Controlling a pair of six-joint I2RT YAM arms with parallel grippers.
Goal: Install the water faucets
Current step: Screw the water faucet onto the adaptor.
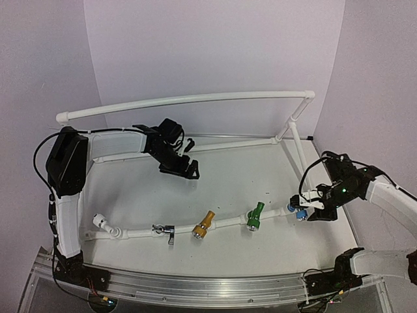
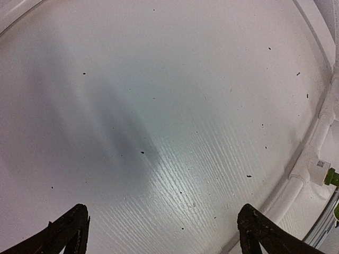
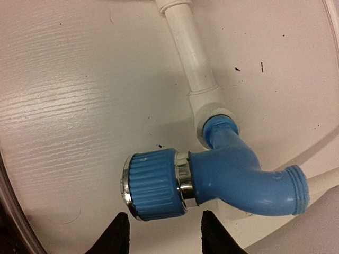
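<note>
While the right pincer (image 3: 165, 232) hangs low over the near right part of the surface (image 1: 228, 176), its 2 black fingertips (image 3: 117, 235) stand parted, 1 at each side of the lower rim of the blue faucet's ribbed knob. The pincer looks released, with nothing clamped between the tips. Whether a tip brushes the knob I cannot tell.

The blue faucet (image 3: 228, 174) lies on its side with its stem seated in a white pipe fitting (image 3: 204, 103). A chrome ring sits between knob and body, and the threaded spout points toward the right edge.

Outward along the same pipe run, which follows the near edge, there are 4 faucets in all, 1 of each colour. From right to left they are blue, green faucet (image 1: 255, 217), yellow faucet (image 1: 203, 225) and silver faucet (image 1: 167, 231), each joined to the pipe and well apart from the next. At the near left end of the run sits 1 white elbow fitting (image 1: 101, 222) with a round opening.

The pipe frame (image 1: 195, 99) has 1 raised rail arching across the far edge and coming down at the far right corner.

The left pincer (image 2: 164, 235) hovers over bare surface toward the far left, spread wide and holding nothing.
</note>
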